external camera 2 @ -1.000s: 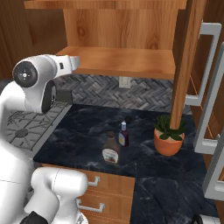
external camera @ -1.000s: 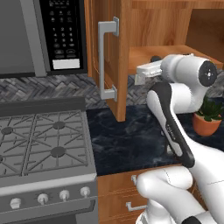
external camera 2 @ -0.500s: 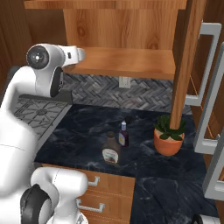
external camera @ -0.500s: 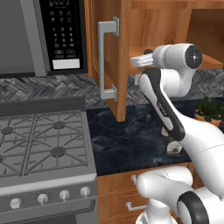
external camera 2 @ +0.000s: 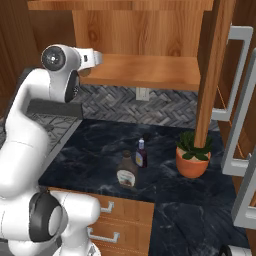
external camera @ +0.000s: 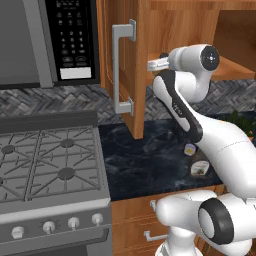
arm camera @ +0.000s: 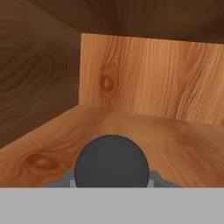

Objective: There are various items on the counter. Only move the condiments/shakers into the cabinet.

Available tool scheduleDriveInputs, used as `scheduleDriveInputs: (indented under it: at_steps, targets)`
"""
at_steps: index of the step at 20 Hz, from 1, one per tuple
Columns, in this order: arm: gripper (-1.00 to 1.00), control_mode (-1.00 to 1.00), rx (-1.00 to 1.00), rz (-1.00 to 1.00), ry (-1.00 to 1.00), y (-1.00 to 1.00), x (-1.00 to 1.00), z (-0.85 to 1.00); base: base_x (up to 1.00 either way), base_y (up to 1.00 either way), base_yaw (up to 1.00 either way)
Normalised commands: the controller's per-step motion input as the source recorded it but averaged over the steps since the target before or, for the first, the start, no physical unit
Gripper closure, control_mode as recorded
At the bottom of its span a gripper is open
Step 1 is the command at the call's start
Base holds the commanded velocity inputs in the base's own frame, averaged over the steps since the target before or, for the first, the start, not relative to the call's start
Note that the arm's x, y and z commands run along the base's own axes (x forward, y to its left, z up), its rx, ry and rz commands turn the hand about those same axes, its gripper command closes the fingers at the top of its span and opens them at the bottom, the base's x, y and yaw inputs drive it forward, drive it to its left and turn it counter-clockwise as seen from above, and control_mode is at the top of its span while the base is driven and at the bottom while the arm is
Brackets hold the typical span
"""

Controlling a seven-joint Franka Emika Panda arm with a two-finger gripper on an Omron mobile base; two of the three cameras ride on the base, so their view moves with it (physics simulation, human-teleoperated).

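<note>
My gripper (arm camera: 111, 177) is shut on the small shaker, whose round dark top (arm camera: 111, 162) sits between the fingertips. The hand (external camera: 154, 63) reaches into the left end of the open wooden cabinet, just above its inner shelf (external camera 2: 145, 72); the shelf floor (arm camera: 175, 144) and back wall lie ahead. On the black marbled counter (external camera 2: 95, 150) stand the brown syrup bottle (external camera 2: 127, 172) and, right behind it, the small dark-blue bottle (external camera 2: 141, 155). From the left base view both bottles (external camera: 199, 167) are partly hidden by my arm.
A green plant in an orange pot (external camera 2: 192, 156) stands on the counter right of the bottles. The open cabinet door (external camera: 122, 70), with its silver bar handle, hangs left of my hand. A gas stove (external camera: 45, 165) and a microwave (external camera: 55, 40) are on the left.
The arm has lifted and swung the hand, still holding the shaker, up and leftward into the cabinet over the shelf. The bottles and plant have not moved.
</note>
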Motion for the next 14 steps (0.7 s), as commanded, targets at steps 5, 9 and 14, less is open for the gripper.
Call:
scheduleDriveInputs:
  at_steps: [5,9,14]
  targets:
    - [1.0,-1.0,0.0,0.0,0.0,0.0,0.57,-0.21,0.0,0.0,0.0]
    - [1.0,-1.0,0.0,0.0,0.0,0.0,0.69,-0.15,0.0,0.0,0.0]
    - [1.0,-1.0,0.0,0.0,0.0,0.0,0.76,-0.11,0.0,0.0,0.0]
